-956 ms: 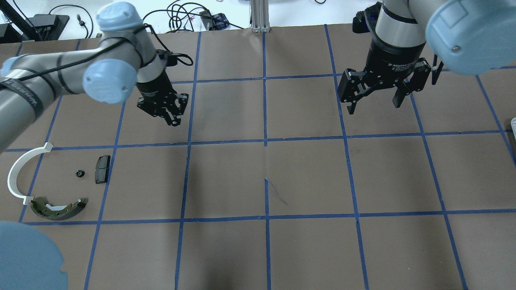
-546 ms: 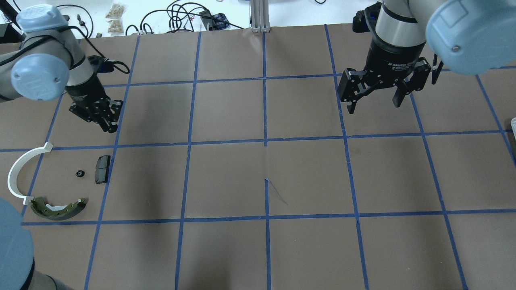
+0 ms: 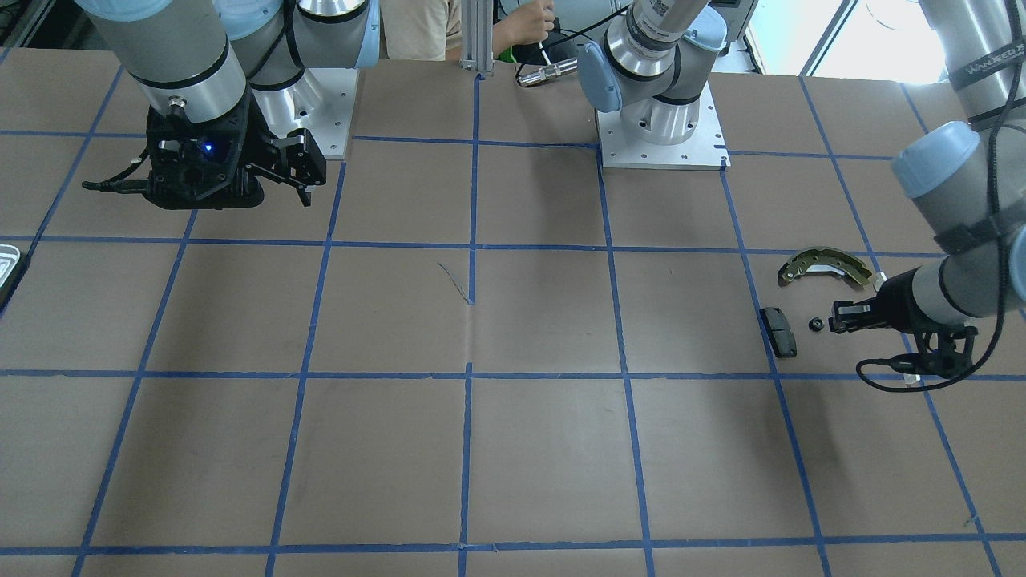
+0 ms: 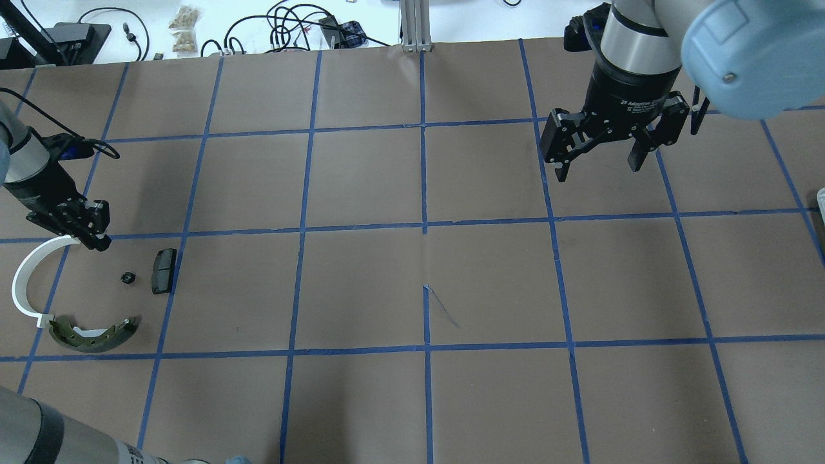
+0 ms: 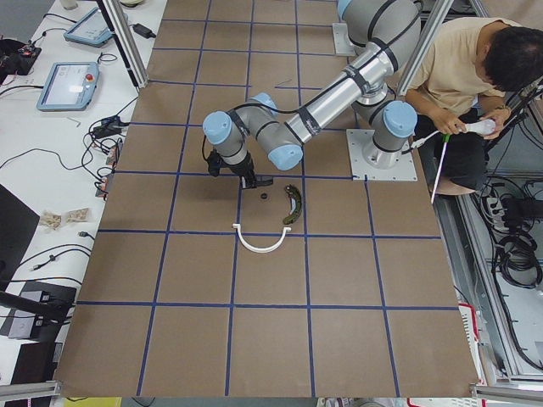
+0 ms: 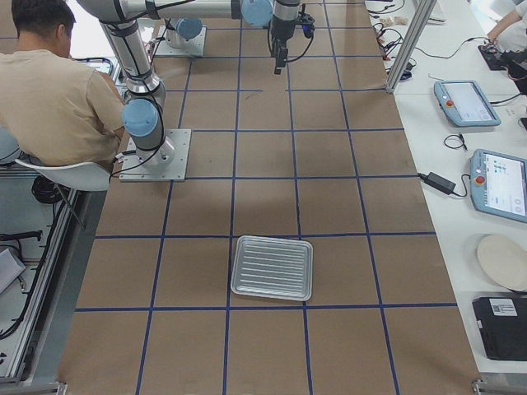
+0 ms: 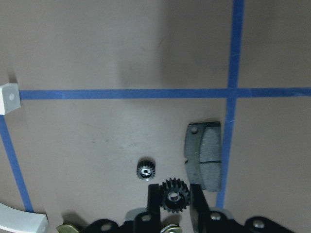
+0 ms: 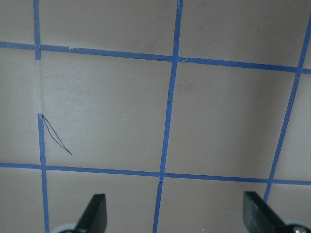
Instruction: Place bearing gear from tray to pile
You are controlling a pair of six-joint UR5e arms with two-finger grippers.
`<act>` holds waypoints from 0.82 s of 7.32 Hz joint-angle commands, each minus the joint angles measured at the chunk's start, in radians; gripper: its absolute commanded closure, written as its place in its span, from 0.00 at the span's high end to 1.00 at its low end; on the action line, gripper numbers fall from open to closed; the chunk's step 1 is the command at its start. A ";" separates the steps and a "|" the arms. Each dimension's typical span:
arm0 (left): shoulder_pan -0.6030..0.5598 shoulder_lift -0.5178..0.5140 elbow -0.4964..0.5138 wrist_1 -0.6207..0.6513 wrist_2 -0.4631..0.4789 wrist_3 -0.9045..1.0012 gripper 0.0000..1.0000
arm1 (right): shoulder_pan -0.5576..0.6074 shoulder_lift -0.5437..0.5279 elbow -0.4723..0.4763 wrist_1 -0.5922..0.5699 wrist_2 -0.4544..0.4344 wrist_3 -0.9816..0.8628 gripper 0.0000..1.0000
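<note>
I see the bearing gear (image 7: 174,198) clamped between the two fingers of the left gripper (image 7: 174,190), teeth showing on both sides of the fingers. It sits over the pile, not in the tray; it is clear of the table (image 4: 361,290).

On my left wrist feed, a smaller black gear (image 7: 145,170) lies on the brown surface just beyond the held one. The black pad (image 7: 204,155) lies just beside it, along a strip of blue tape (image 7: 232,92). From overhead, the left gripper (image 4: 98,242) hangs at the upper end of the white half-ring (image 4: 22,283), near the small gear (image 4: 127,278) and the pad (image 4: 164,270). The brass shoe (image 4: 93,334) rests at the half-ring's other end. From the front camera the gripper's tips (image 3: 838,319) point at the small gear (image 3: 816,324), close to it but apart.

The tray (image 6: 272,267) lies at the table's end on the robot's right, well apart from the pile; overhead I get only a sliver of it (image 4: 822,196).

The right gripper (image 4: 598,165) hovers over the far right part of the table with its fingers spread wide and nothing between them.
</note>
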 commanded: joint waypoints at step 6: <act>0.044 -0.080 -0.040 0.064 0.005 0.019 0.00 | 0.000 0.001 0.002 0.000 0.000 -0.002 1.00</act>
